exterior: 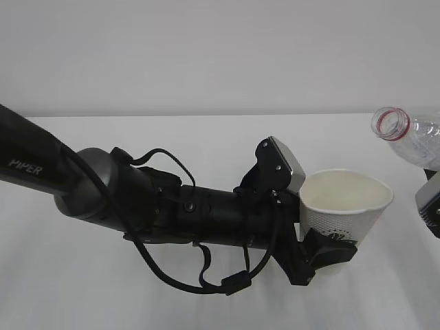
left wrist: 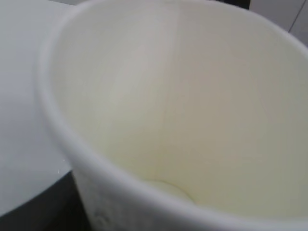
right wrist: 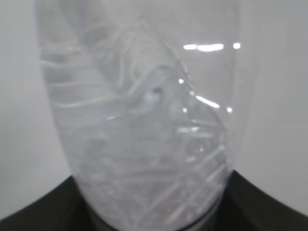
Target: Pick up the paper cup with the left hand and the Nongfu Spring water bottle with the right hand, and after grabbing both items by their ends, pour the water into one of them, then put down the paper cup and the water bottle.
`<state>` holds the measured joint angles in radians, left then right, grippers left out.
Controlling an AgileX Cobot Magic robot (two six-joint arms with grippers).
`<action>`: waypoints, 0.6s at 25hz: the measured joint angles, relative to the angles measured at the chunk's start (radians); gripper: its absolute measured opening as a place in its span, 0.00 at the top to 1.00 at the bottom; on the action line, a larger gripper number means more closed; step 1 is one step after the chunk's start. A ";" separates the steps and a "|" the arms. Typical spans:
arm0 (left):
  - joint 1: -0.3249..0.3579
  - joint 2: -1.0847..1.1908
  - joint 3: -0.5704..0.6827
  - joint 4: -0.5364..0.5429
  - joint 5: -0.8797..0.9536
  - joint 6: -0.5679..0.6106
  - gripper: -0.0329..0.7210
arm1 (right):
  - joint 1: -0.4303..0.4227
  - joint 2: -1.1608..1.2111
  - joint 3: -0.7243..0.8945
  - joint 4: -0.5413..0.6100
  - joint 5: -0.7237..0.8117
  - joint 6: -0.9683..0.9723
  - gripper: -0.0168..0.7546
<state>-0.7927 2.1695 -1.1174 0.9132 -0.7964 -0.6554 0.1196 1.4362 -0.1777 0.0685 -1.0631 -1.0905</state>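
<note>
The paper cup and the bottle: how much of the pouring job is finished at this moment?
Done: the left hand holds the paper cup and the right hand, only partly visible, holds the Nongfu Spring water bottle. In hand: the uncapped bottle leans toward the cup, apart from it. Left: no stream shows; pouring and setting both down remain.

The left claw (exterior: 323,251) grips the paper cup (exterior: 344,206); bottle (exterior: 409,137) tilted nearby.
</note>
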 joint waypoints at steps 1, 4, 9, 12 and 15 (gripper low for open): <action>0.000 0.000 0.000 0.000 0.000 0.000 0.28 | 0.000 0.000 0.000 0.000 0.000 -0.012 0.43; 0.000 0.000 0.000 0.000 0.000 0.000 0.28 | 0.000 0.000 0.000 0.001 0.000 -0.037 0.43; 0.000 0.000 0.000 0.000 0.000 0.000 0.28 | 0.000 0.000 0.000 0.020 0.000 -0.080 0.43; 0.000 0.000 0.000 0.000 0.000 0.000 0.28 | 0.000 0.000 0.000 0.030 0.000 -0.110 0.43; 0.000 0.000 0.000 0.000 0.000 0.000 0.28 | 0.000 0.000 0.000 0.032 0.000 -0.132 0.43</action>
<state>-0.7927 2.1695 -1.1174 0.9136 -0.7964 -0.6554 0.1196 1.4362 -0.1777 0.1007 -1.0631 -1.2227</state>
